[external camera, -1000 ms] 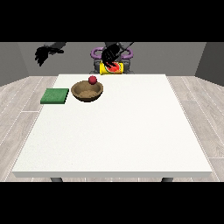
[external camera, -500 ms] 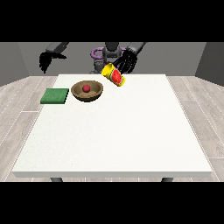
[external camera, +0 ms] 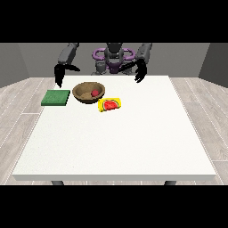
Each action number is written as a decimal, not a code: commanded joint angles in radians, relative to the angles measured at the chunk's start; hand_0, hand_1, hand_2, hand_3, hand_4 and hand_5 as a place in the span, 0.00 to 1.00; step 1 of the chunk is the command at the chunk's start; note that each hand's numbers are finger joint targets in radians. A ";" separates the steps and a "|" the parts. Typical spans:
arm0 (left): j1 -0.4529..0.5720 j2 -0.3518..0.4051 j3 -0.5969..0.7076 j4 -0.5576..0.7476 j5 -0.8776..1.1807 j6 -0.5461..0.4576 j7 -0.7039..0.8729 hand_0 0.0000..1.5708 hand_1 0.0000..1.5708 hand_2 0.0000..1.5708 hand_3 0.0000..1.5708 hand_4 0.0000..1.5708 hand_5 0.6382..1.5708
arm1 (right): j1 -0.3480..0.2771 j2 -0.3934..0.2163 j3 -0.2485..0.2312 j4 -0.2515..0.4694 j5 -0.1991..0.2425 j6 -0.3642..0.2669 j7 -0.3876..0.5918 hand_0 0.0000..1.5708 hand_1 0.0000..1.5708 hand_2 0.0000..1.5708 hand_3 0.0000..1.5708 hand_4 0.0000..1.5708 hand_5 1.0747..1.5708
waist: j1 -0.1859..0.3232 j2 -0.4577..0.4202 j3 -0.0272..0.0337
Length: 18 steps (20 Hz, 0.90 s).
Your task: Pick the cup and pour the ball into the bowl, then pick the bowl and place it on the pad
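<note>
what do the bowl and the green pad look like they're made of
The bowl looks like wood: brown, matte, with a lighter inside and no shine. The green pad looks like a flat slab of foam or rubber, evenly dull green with a visible edge; cloth cannot be ruled out.

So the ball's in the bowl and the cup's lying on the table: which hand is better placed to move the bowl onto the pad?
The robot's right hand, the hand at the view's left. It hangs above the far edge of the green pad, beside the bowl. The hand at the view's right is farther from the bowl, on the side away from the pad.
</note>
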 commanded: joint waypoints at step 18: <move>0.183 0.128 0.110 -0.219 0.206 -0.329 -0.121 0.00 0.00 0.00 0.00 0.00 0.99 | -0.161 0.042 -0.011 0.439 0.039 -0.147 -0.263 0.00 0.00 0.00 0.00 0.07 0.99 | 0.077 0.028 0.0101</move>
